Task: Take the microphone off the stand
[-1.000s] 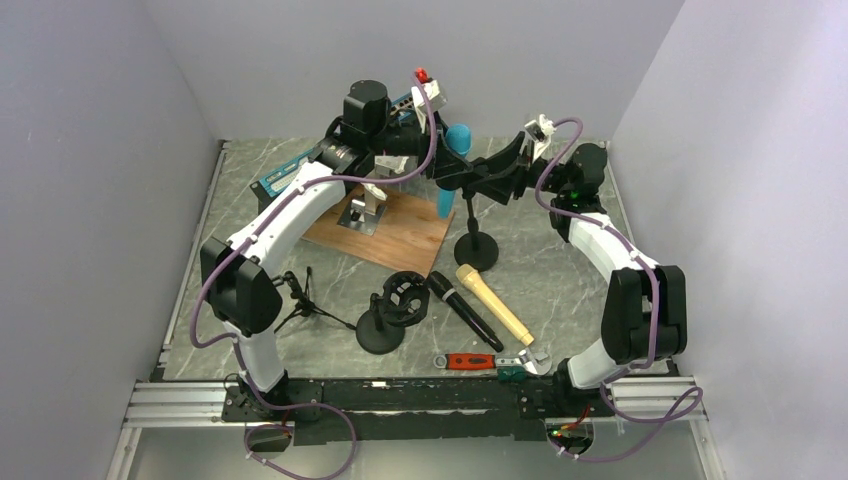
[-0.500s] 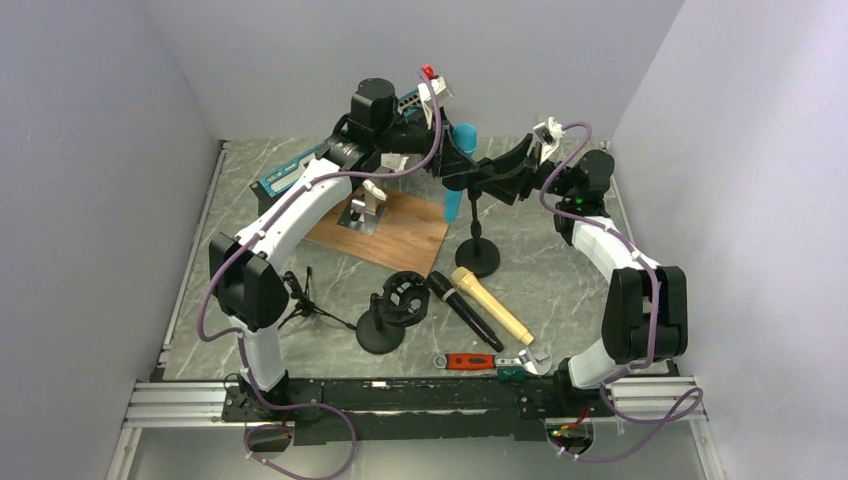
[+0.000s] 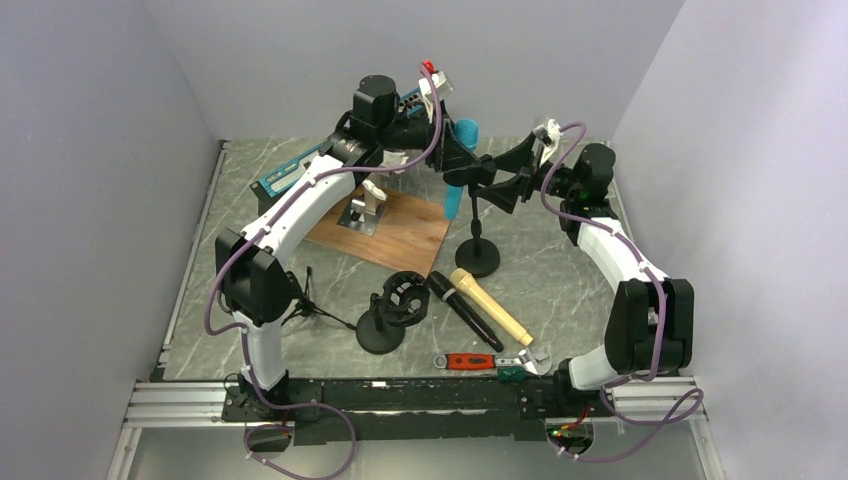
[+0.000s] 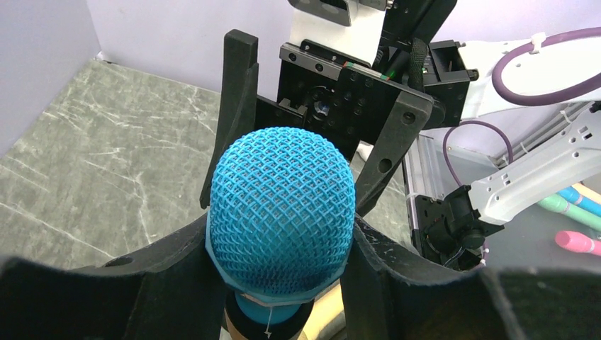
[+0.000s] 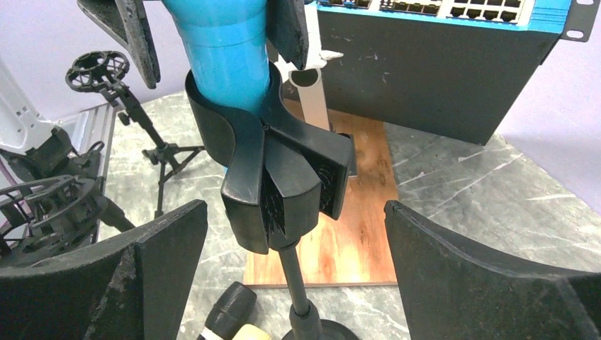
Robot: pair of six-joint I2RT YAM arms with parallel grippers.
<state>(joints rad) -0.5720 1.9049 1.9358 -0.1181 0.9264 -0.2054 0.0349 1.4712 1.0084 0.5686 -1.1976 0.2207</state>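
Gripping left gripper [image 4: 280,258]: fingers closed on the blue microphone [image 4: 281,202], pressing both sides just under its mesh head
Blue microphone: upright, its body seated in the black clip [image 5: 273,177] directly below the left gripper
Right gripper [image 5: 294,230]: jaws spread wide, holding nothing, one finger on either side of the clip and clear of it
Microphone stand [image 3: 472,215]: thin pole [image 5: 293,283] drops from the clip between the right fingers to a round base [image 3: 477,257] on the marble-patterned table [image 3: 560,290]
Behind the clip from the right gripper: wooden board [image 5: 358,234], then a blue-edged network switch [image 5: 439,64]
Left of the right gripper: small black tripod [image 5: 131,108]
Nearer the arm bases than the stand: black microphone [image 3: 465,311] and beige microphone [image 3: 492,305] lying side by side
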